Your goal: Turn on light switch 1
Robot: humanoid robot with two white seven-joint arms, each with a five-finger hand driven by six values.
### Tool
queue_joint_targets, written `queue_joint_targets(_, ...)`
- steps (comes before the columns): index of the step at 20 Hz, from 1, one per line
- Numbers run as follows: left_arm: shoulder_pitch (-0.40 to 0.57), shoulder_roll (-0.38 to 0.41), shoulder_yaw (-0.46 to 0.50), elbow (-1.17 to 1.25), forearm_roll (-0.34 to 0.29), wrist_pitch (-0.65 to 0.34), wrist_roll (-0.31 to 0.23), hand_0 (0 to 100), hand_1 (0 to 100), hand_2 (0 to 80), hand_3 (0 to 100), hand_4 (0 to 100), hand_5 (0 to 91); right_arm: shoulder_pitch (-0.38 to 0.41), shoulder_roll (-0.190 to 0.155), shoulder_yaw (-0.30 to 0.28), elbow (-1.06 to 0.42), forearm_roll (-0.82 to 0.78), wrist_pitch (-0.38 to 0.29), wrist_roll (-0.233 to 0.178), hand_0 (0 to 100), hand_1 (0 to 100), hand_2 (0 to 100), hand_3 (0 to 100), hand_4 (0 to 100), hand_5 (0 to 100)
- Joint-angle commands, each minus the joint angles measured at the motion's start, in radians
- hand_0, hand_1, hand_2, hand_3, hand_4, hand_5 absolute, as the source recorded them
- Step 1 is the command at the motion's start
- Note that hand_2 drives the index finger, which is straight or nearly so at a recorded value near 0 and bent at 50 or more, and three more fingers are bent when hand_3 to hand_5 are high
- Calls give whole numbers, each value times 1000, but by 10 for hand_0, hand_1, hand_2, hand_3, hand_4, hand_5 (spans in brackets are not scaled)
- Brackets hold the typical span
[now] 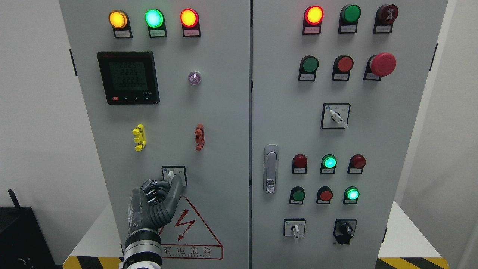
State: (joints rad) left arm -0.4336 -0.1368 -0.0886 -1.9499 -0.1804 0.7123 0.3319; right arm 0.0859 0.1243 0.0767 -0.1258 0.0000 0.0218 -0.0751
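One left hand [158, 201] (thumb raised) touches switch [174, 175].

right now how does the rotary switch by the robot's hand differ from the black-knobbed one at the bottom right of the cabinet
The switch by the left hand has a small white lever; the bottom-right switch has a bulkier black knob. The first sits on the left door above the red warning triangle, the second low on the right door. A finger of the left hand reaches the first; nothing is near the second. Both sit on square plates.
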Motion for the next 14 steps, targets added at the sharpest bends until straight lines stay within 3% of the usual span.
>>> queue_joint_targets(1,1,0,0,0,-2,-4,1,470,604,623,904,945,885,0,0,0,0,-25,0,0,0,0,0,0,0,0)
queue_joint_targets(14,1,0,0,2,-4,-4,1,561,599,621,911,952,887,0,0,0,0,-25,0,0,0,0,0,0,0,0)
